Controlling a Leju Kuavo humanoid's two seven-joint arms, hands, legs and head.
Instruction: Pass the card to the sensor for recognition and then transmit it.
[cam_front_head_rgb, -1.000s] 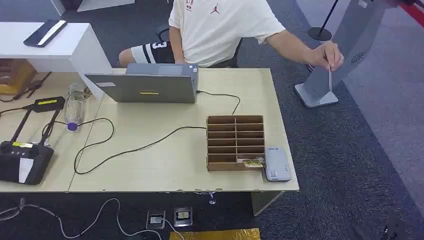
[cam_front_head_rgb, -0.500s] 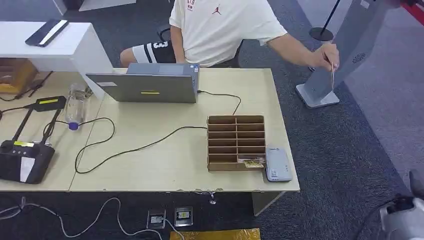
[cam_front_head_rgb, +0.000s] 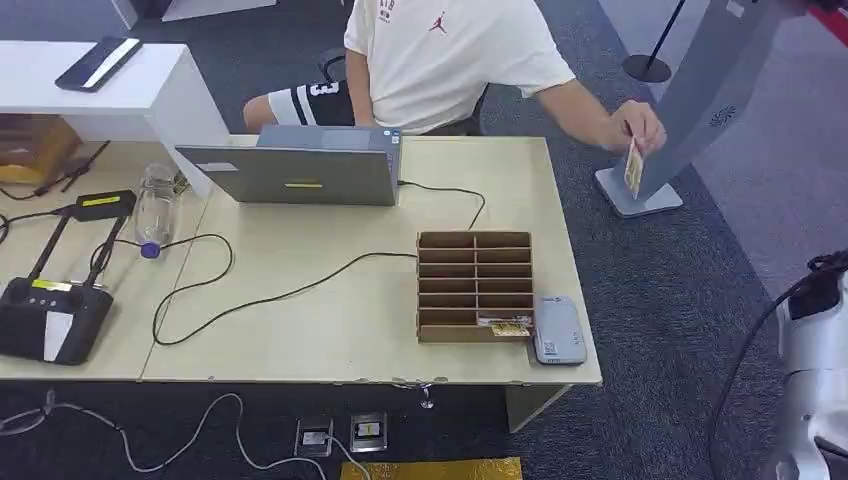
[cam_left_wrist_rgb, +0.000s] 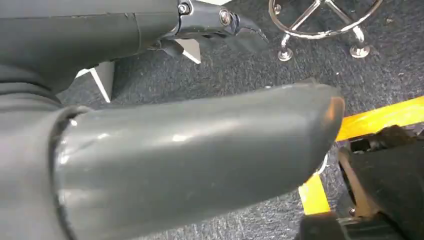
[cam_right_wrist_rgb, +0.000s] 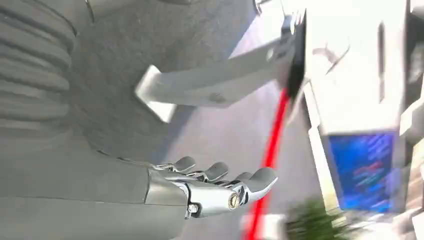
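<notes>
A person in a white shirt sits behind the table and holds a yellowish card (cam_front_head_rgb: 632, 166) in one hand, out beside the table's far right corner, close to the foot of a grey stand (cam_front_head_rgb: 700, 95). A small white sensor box (cam_front_head_rgb: 557, 330) lies at the table's front right, touching a brown slotted card rack (cam_front_head_rgb: 473, 285). Another card (cam_front_head_rgb: 506, 326) sticks out of the rack's lowest right slot. My right arm (cam_front_head_rgb: 812, 350) comes up at the lower right, off the table. My right hand (cam_right_wrist_rgb: 220, 187) has its fingers stretched out and holds nothing. My left hand (cam_left_wrist_rgb: 200, 160) hangs over the carpet, empty.
A grey laptop (cam_front_head_rgb: 300, 172) stands at the table's back, its black cable (cam_front_head_rgb: 290, 292) snaking across the middle. A clear bottle (cam_front_head_rgb: 152, 212) and a black controller (cam_front_head_rgb: 50, 318) lie on the left. White shelf (cam_front_head_rgb: 110, 85) at back left. Grey carpet surrounds the table.
My right arm has risen into the picture at the lower right. The person has drawn the card away from the grey stand and turned it face-on, toward the table's corner.
</notes>
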